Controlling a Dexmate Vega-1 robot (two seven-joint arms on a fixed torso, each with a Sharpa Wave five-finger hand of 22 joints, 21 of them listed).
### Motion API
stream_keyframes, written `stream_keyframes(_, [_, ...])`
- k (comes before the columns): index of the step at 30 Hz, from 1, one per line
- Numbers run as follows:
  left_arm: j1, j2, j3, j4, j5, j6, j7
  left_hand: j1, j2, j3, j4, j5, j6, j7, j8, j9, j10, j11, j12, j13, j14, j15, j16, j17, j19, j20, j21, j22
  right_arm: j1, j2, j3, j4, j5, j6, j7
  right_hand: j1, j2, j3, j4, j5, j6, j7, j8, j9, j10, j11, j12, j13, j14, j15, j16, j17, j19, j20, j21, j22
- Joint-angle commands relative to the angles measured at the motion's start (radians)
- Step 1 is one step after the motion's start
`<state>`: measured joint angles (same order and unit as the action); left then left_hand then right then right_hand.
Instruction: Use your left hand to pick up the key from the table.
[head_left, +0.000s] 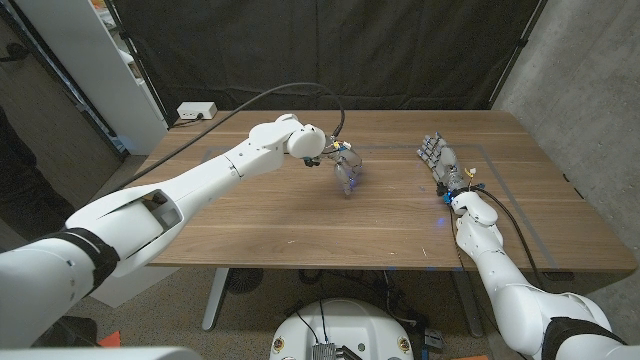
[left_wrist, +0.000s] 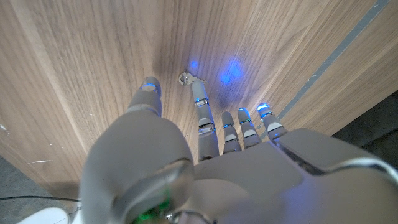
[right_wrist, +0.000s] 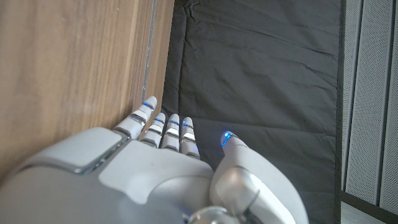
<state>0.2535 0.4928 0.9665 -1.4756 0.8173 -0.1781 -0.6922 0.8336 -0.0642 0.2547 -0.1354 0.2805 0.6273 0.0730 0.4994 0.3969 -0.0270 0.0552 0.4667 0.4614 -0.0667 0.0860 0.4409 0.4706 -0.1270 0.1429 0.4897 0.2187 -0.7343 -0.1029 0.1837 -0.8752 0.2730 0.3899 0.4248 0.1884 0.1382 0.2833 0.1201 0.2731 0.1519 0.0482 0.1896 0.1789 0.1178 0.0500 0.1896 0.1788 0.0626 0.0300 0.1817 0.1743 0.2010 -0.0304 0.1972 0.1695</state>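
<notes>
The key (left_wrist: 186, 78) is a small silvery piece lying on the wooden table (head_left: 260, 225), seen in the left wrist view just off one fingertip (left_wrist: 200, 99) of my left hand. My left hand (head_left: 345, 166) hangs over the middle of the table with its fingers pointing down at the wood. Its thumb (left_wrist: 149, 87) and fingers are apart, with the key lying between them, and it holds nothing. My right hand (head_left: 441, 161) stays at the table's right side, fingers stretched out toward the far edge, nothing in it.
A white power strip (head_left: 197, 110) lies past the far left corner of the table. A white cabinet (head_left: 100, 60) stands at the left and a black curtain (head_left: 330, 50) hangs behind. A thin grey line (head_left: 520, 215) runs near the table's right edge.
</notes>
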Motion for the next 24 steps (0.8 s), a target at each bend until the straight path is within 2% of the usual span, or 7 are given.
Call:
stream_keyframes(1, [-0.006, -0.002, 0.015, 0.016, 0.021, -0.016, 0.014, 0.012, 0.003, -0.005, -0.001, -0.003, 0.007, 0.0, 0.008, 0.007, 0.006, 0.002, 0.009, 0.005, 0.004, 0.002, 0.005, 0.003, 0.011, 0.004, 0.006, -0.001, 0.006, 0.001, 0.005, 0.012, -0.002, 0.007, -0.002, -0.006, -0.004, 0.004, 0.0, -0.007, 0.008, 0.0, 0.0, 0.004, 0.007, -0.002, -0.001, 0.005, 0.011, 0.001, 0.005, 0.004, 0.007, -0.004, 0.001, 0.004])
stream_keyframes(12, [-0.004, -0.004, 0.024, 0.03, 0.053, -0.034, 0.068, 0.029, 0.016, 0.002, -0.005, -0.006, 0.021, 0.0, 0.025, 0.018, 0.018, -0.005, 0.016, 0.004, 0.014, -0.004, 0.007, 0.003, 0.021, 0.0, 0.01, -0.001, 0.017, 0.001, 0.008, 0.033, -0.003, 0.021, 0.002, -0.006, -0.005, 0.005, -0.002, -0.007, 0.008, -0.001, 0.0, 0.004, 0.008, -0.002, 0.0, 0.005, 0.012, 0.002, 0.005, 0.004, 0.008, -0.004, 0.001, 0.004])
stream_keyframes(24, [-0.005, -0.008, 0.029, 0.04, 0.064, -0.035, 0.077, 0.066, 0.038, 0.015, -0.016, -0.014, 0.029, -0.005, 0.04, 0.03, 0.029, -0.012, 0.023, 0.003, 0.029, -0.011, 0.012, 0.003, 0.036, -0.001, 0.015, -0.001, 0.021, 0.0, 0.011, 0.039, -0.006, 0.025, -0.001, -0.006, -0.006, 0.006, -0.003, -0.006, 0.007, -0.002, 0.0, 0.004, 0.007, -0.001, -0.001, 0.005, 0.012, 0.002, 0.005, 0.004, 0.008, -0.005, 0.001, 0.004])
